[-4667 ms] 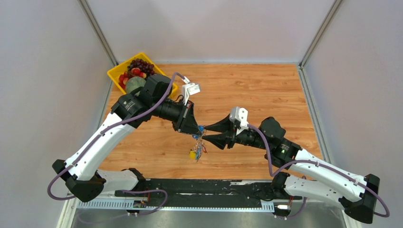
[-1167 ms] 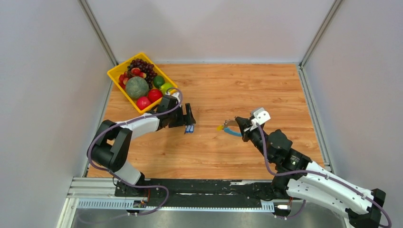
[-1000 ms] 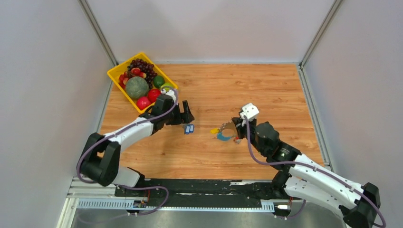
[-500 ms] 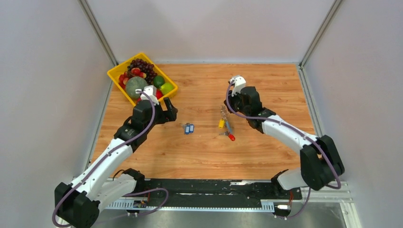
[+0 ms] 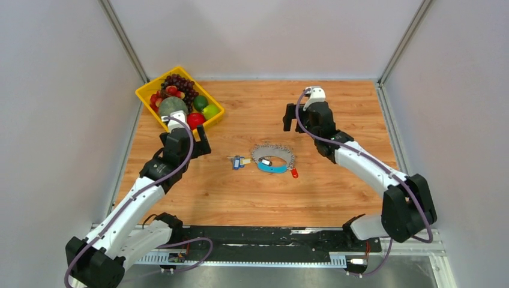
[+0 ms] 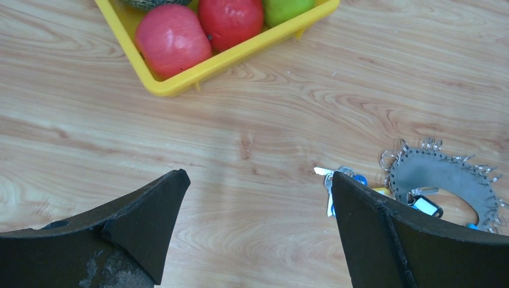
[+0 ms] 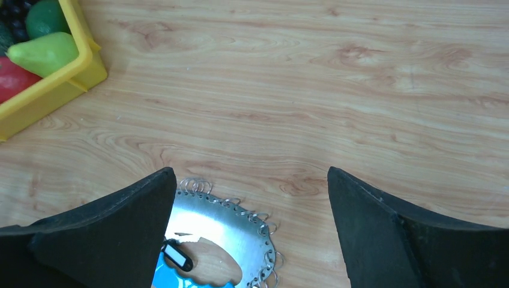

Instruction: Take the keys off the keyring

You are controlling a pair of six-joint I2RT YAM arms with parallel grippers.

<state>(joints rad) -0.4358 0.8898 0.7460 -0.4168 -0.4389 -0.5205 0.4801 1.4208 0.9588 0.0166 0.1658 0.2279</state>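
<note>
Left end effector (image 5: pixel 202 137) and right end effector (image 5: pixel 292 120) gaping empty, I'm risking dragging the stiff keyring (image 5: pixel 274 158) while pinching tiny keys (image 5: pixel 293 174).

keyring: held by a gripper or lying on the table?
Lying on the table, shaped like an open loop: the keyring. The left gripper and right gripper are open, empty and clear of it.

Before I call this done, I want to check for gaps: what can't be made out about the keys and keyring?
Top view: whether the keys beside the keyring are off it; too small.
Left wrist: the keyring's lower part, behind a finger of the left gripper.
Right wrist: the keyring's left and lower edges, behind a finger of the right gripper and cut by the bottom edge.
</note>
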